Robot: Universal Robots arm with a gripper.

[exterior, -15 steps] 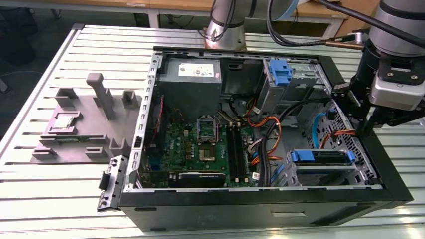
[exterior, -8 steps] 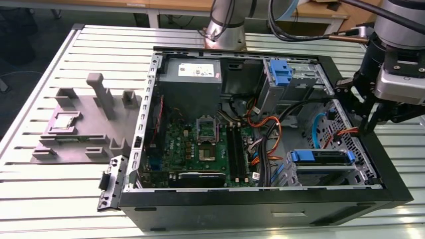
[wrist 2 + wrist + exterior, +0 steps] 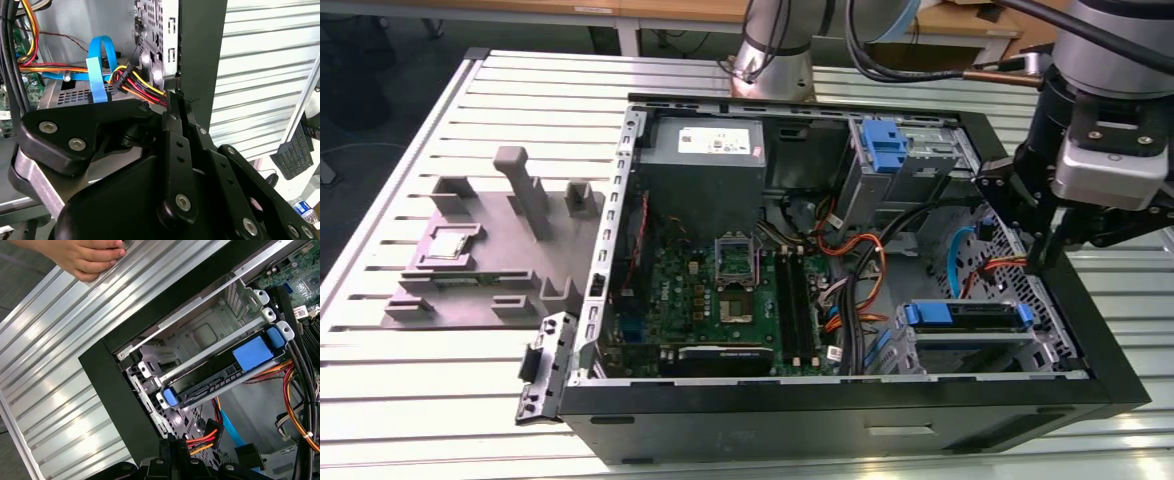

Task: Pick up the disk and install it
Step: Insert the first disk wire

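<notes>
With the fingers [image 3: 1047, 262] seemingly pinched together and empty beside the seated disk [image 3: 970, 317], seat it squarely in the bay.

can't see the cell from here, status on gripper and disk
Black gripper above the case's drive corner, fingers not readable. Grey blue-railed disk sitting in the metal drive cage. Orange-red power cable near the fingertips.
</notes>
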